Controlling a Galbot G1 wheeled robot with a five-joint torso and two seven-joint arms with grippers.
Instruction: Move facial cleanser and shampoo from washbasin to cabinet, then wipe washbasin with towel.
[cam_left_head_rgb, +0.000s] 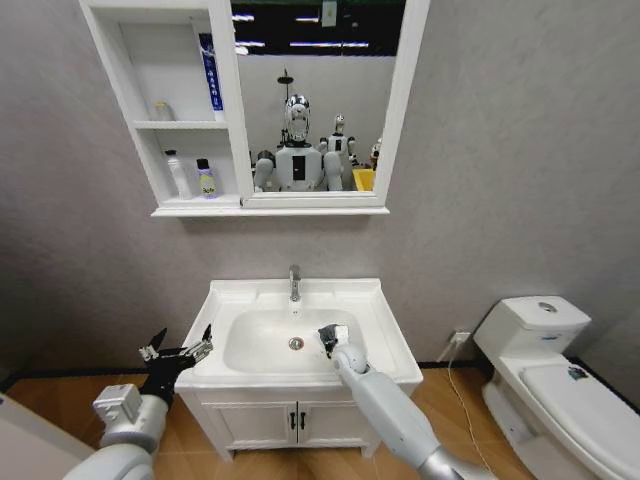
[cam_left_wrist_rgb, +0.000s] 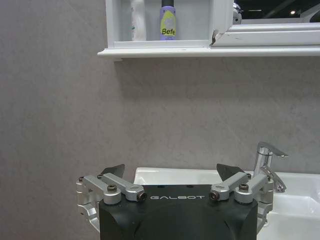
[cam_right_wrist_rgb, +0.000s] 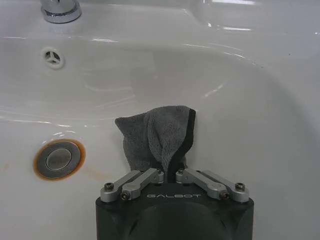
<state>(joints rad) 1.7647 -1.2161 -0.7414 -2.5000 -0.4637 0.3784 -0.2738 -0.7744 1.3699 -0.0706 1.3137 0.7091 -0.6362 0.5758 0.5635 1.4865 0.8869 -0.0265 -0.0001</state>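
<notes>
Fingers (cam_right_wrist_rgb: 172, 172) half-hidden in towel (cam_right_wrist_rgb: 155, 135)

right claw (cam_left_head_rgb: 331, 338) in washbasin (cam_left_head_rgb: 385, 340) bowl | left claw (cam_left_head_rgb: 178, 352) spread, beside washbasin

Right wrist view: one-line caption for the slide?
Right gripper shut on the dark grey towel, pressing it inside the washbasin bowl beside the drain.

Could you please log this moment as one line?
right gripper: shut on towel, inside washbasin bowl | left gripper: open, beside basin
</notes>
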